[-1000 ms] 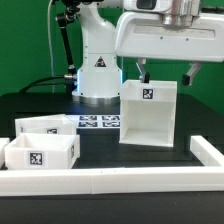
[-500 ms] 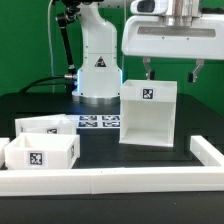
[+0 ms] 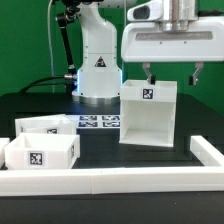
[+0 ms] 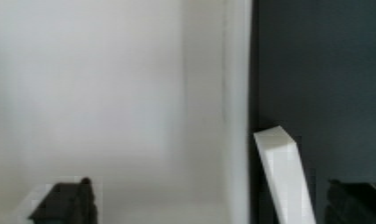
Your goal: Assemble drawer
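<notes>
You are hovering the gripper [image 3: 172,72] above the case [image 3: 150,118], fingers [image 3: 148,72] spread and empty; be centring them astride its 3 o'clock wall in the exterior view before descending.

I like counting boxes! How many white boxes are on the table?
3: the tall case below the gripper; at the exterior view's left, a front tray and a back tray behind it. None looks hidden.

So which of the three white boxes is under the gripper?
The tall case, right in the exterior view; both low trays sit far left of the gripper.
</notes>
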Motion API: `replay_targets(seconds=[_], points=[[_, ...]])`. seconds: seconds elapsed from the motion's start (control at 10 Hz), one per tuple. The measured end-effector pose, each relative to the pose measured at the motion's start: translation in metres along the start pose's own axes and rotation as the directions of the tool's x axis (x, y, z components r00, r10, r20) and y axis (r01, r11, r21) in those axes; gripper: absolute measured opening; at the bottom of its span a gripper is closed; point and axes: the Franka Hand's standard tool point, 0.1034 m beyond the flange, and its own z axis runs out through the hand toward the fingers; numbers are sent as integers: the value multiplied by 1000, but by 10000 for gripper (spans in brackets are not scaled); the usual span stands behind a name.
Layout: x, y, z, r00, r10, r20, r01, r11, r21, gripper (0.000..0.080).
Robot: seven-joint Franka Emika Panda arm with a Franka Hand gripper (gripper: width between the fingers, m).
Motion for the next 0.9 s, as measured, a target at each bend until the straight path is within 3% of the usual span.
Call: replay_targets(seconds=[0.2,0.4,0.6,0.7,0.8,0.9], points=[[-15,-5,11,1000,-3,2,3,1000,2,649],[-16,-4,14,1000,-11,8,11,1000,-1,649],[-17,-4,14,1000,-13,8,13,1000,-1,397],[-17,-4,14,1000,-13,8,13,1000,-1,397],[-17,-4,14,1000,-13,8,13,1000,-1,214],[-17,-5,14,1000,-13,8,13,1000,-1,86]])
